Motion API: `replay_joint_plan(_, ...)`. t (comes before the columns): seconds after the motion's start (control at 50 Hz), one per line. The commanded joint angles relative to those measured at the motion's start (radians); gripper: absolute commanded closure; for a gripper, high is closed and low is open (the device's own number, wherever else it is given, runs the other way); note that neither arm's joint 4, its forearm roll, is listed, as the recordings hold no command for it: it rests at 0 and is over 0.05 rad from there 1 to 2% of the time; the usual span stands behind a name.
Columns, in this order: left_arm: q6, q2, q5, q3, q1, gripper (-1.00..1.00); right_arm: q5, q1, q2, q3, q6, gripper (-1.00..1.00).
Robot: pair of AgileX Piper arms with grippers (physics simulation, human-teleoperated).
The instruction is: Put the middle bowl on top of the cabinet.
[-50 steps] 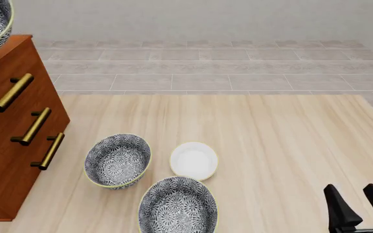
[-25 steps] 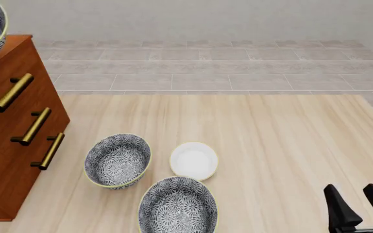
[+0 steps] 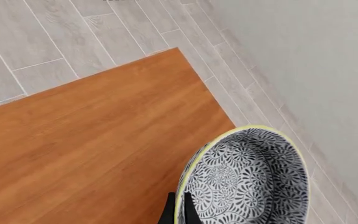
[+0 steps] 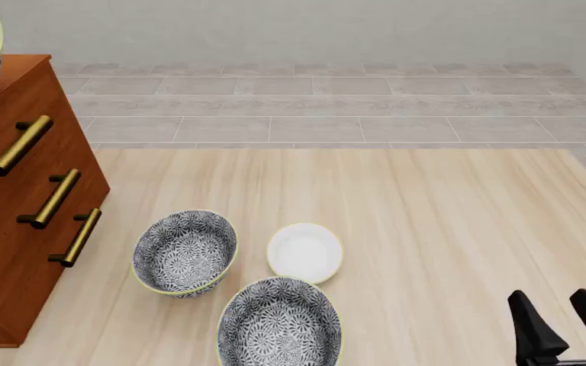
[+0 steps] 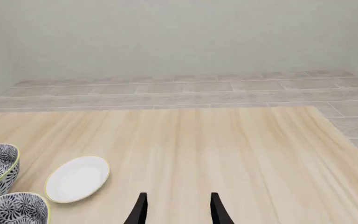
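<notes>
While the left tool (image 3: 180, 212) clamps its rim, the middle bowl (image 3: 247, 179) hangs tilted over the cabinet (image 3: 92, 154) — right tool (image 4: 568, 324) spread, idle.

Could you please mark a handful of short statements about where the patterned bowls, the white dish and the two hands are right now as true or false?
1. The left hand holds a grey-and-white floral bowl with a yellow-green rim above the reddish-brown wooden cabinet. True.
2. Three floral bowls sit on the pale wooden table. False: only two sit there, the far floral bowl and the near floral bowl.
3. The small plain white dish is stacked inside a floral bowl. False: it lies on the table beside them.
4. The right hand is open and holds nothing. True.
5. The cabinet stands at the table's right side in the front view. False: it stands at the left.
</notes>
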Motion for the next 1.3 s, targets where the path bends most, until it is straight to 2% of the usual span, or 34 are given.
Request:
replay_joint_plan(0.02, 0.002, 0.011, -0.009, 0.014, 0.020, 1.00, 0.002, 0.001, 0.000, 0.000, -0.003, -1.00)
replay_joint_plan(1.3, 0.021, 0.055, -0.052, 0.078, 0.115, 1.00, 0.003, 0.005, 0.000, 0.000, -0.008, -1.00)
